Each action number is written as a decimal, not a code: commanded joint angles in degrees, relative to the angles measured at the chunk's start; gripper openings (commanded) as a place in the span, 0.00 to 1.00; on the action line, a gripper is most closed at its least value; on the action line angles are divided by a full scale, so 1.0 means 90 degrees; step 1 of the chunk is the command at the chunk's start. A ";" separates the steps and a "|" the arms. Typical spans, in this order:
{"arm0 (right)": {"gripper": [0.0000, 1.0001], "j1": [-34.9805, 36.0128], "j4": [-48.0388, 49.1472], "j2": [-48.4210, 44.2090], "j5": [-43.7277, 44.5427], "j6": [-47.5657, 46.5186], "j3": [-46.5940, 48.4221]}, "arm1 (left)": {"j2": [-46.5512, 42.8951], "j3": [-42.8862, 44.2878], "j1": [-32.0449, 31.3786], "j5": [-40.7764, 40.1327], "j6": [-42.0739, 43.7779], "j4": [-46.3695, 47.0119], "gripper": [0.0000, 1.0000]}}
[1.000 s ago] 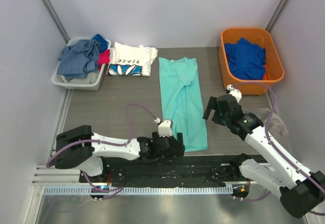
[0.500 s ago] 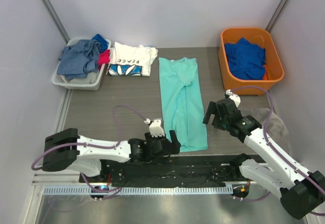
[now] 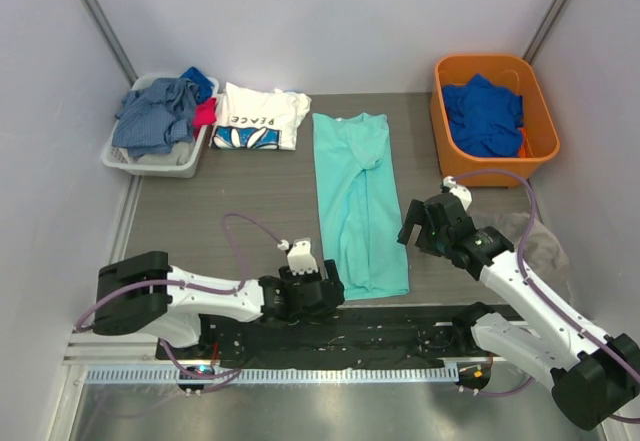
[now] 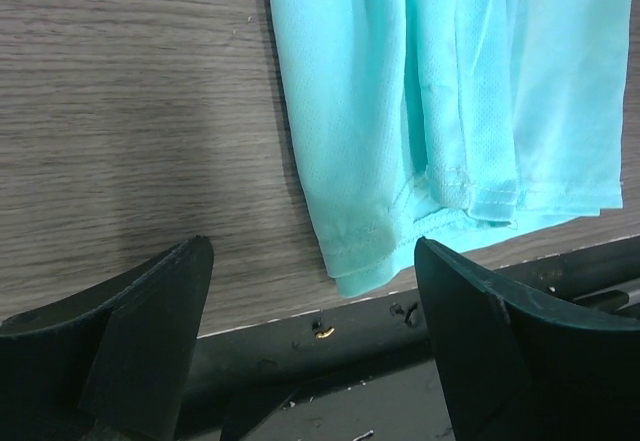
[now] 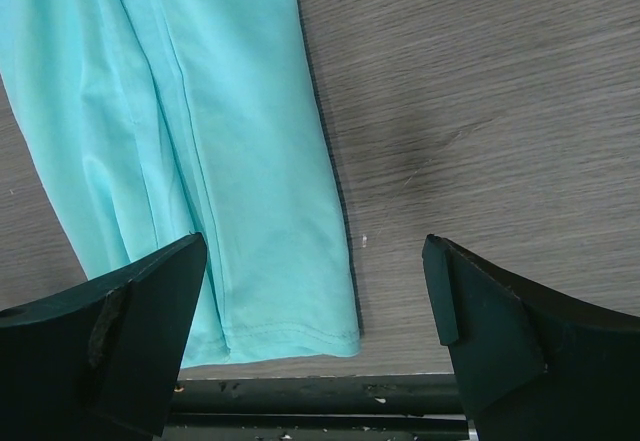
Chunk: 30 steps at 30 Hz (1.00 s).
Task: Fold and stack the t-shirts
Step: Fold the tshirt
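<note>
The mint-teal t-shirt (image 3: 360,201) lies flat in a long narrow strip down the middle of the table, its hem at the near edge. The white "PEACE" t-shirt (image 3: 258,119) lies folded at the back left. My left gripper (image 3: 318,291) is low by the hem's near-left corner. In the left wrist view it (image 4: 312,261) stands open, with the teal hem (image 4: 440,111) just ahead and nothing between its fingers. My right gripper (image 3: 420,223) hovers open at the shirt's right edge. In the right wrist view it (image 5: 313,251) straddles the near-right hem corner (image 5: 200,111) from above.
At the back left stands a grey basket (image 3: 150,168) of grey-blue clothes, at the back right an orange basket (image 3: 437,126) with a royal blue garment (image 3: 485,116). A black rail (image 3: 400,326) runs along the near edge. Crumpled grey cloth (image 3: 540,246) lies at the right.
My left gripper has slid a little left along the near edge, and its jaws have narrowed slightly. The right gripper has dropped slightly towards the near hem. The shirts have not moved.
</note>
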 commanded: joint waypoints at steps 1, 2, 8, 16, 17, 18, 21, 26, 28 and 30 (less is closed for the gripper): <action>1.00 0.0039 0.0179 0.0053 -0.0035 -0.0054 -0.0010 | 0.0215 -0.0005 -0.0019 -0.0345 -0.0365 -0.0056 0.86; 1.00 0.0039 0.0149 0.0063 -0.0044 -0.0054 -0.0010 | 0.0273 -0.0005 -0.0019 -0.0345 -0.0384 -0.0027 0.84; 1.00 0.0030 0.0110 0.0063 -0.0132 -0.0044 -0.0020 | 0.0546 0.0092 -0.0019 -0.0189 -0.0365 0.0246 0.70; 1.00 0.0039 0.0061 -0.0025 -0.0191 0.0005 -0.0020 | 0.1142 0.0356 -0.0048 0.0191 -0.0228 0.0764 0.60; 1.00 0.0030 0.0061 -0.0035 -0.0191 0.0005 -0.0020 | 0.1162 0.0395 -0.0058 0.0211 -0.0209 0.0774 0.55; 1.00 0.0030 0.0052 -0.0045 -0.0201 0.0034 -0.0020 | 0.1181 0.0405 -0.0058 0.0231 -0.0180 0.0774 0.52; 1.00 0.0030 0.0061 -0.0064 -0.0181 0.0044 -0.0030 | 0.1153 0.0366 -0.0087 0.0241 -0.0160 0.0774 0.45; 1.00 0.0030 0.0090 -0.0055 -0.0220 0.0053 -0.0098 | 0.0851 0.0161 -0.0126 0.0202 -0.0208 0.0687 0.22; 1.00 0.0039 0.0120 -0.0055 -0.0240 0.0083 -0.0118 | 0.0733 0.0141 -0.0146 0.0163 -0.0296 0.0435 0.09; 1.00 0.0039 0.0139 -0.0055 -0.0259 0.0102 -0.0157 | 0.0528 0.0180 -0.0146 0.0056 -0.0326 0.0141 0.00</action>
